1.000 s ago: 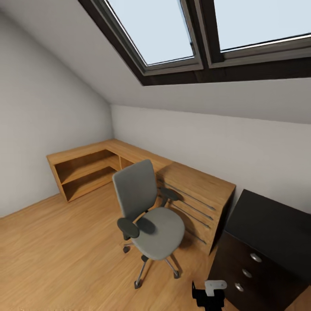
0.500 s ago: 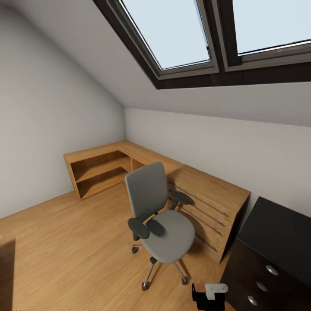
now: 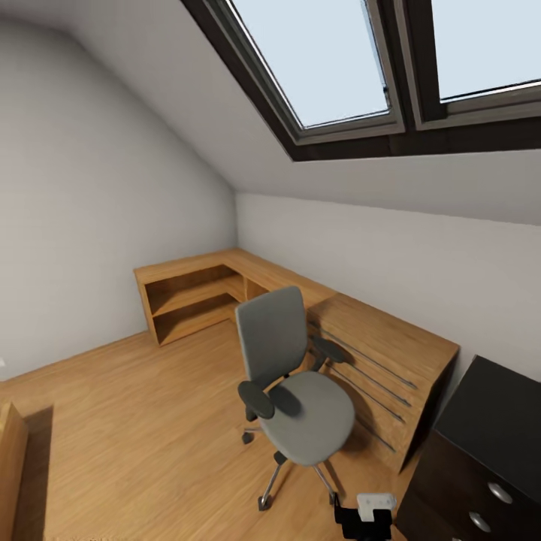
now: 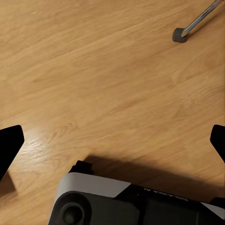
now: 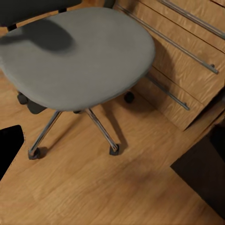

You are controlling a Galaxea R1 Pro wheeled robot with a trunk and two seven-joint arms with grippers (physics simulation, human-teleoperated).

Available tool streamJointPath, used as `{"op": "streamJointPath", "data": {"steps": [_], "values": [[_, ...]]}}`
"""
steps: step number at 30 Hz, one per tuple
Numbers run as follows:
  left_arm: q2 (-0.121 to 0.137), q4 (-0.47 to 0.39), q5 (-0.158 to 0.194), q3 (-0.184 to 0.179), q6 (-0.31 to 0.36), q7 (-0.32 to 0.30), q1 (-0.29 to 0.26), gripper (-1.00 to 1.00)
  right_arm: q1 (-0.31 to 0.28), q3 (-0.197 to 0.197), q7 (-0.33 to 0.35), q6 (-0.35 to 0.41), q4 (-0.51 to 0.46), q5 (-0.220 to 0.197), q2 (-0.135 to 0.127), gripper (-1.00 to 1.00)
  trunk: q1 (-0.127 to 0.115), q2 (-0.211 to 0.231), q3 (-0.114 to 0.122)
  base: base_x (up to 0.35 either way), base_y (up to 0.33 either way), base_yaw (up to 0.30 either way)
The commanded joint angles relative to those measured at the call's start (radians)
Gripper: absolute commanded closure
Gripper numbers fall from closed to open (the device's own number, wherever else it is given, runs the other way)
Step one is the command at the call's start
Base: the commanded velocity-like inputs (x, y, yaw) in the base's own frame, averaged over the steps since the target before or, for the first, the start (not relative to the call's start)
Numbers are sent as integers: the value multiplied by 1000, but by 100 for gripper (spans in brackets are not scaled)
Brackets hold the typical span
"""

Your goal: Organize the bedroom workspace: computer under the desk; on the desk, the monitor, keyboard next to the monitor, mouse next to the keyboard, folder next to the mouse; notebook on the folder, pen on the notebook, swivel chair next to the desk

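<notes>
The swivel chair (image 3: 297,391) stands on the light-wood floor, its grey seat (image 5: 75,56) bare. It sits in front of the low wood cabinet, left of the black chest of drawers. A corner of the chest of drawers also shows in the right wrist view. My left gripper (image 4: 112,145) is open over the floor near one chair caster (image 4: 180,34). My right gripper (image 5: 112,140) hangs open above the floor beside the chair's chrome base. Computer, monitor, keyboard, mouse, folder, notebook and pen are out of view.
A low L-shaped light-wood cabinet (image 3: 361,338) runs along the sloped wall behind the chair. A skylight (image 3: 338,60) sits overhead. Another wooden edge (image 3: 11,466) shows at the lower left. Open floor (image 3: 150,421) lies left of the chair. A black-and-white arm part (image 3: 366,515) shows low in the head view.
The whole head view has shifted, so the camera has turned left: chair, cabinet and chest of drawers sit further right in the picture. A wooden edge has come in at the lower left.
</notes>
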Motion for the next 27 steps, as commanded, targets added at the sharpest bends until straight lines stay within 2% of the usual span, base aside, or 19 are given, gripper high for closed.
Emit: {"op": "streamJointPath", "data": {"steps": [1,8,17,27], "values": [[0,0,9,-8,-6,6,-1,-100,0,9,-5,-3,2,-4,1,-100,0,-1,1,0,0,178],[0,0,7,-8,-14,6,-1,-100,0,9,-5,-2,2,-5,-1,-100,0,-1,9,0,0,214],[0,0,9,-8,-129,3,-1,-100,0,9,-5,-2,2,-5,-1,-100,0,-1,12,0,0,267],[0,1,8,-8,-144,0,-1,-100,0,9,-6,-2,1,-5,-1,-100,0,-1,12,0,0,286]]}}
